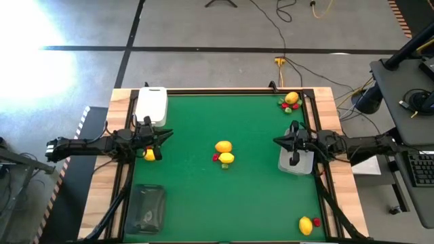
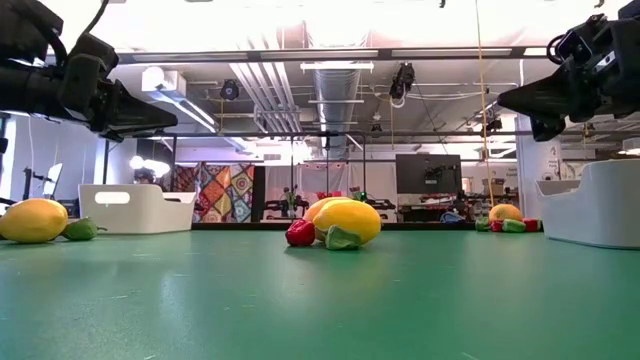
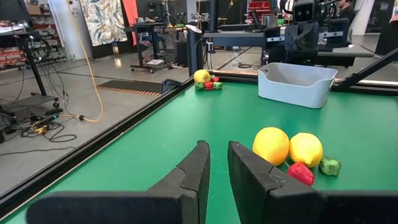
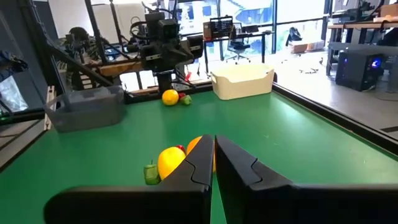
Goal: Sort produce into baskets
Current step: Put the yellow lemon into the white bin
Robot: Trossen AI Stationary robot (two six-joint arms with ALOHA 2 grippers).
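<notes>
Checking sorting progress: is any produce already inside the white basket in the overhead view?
No, the white basket looks empty from above; the yellow fruits lie on the green mat.

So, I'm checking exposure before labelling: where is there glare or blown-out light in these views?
High view: a white glare patch washes out the floor at upper left, and the white basket looks nearly featureless. Low view: ceiling lights are blown out along the top, leaving the arms dark silhouettes. Right wrist view: bright windows behind the white basket cast a sheen on the green table.
</notes>
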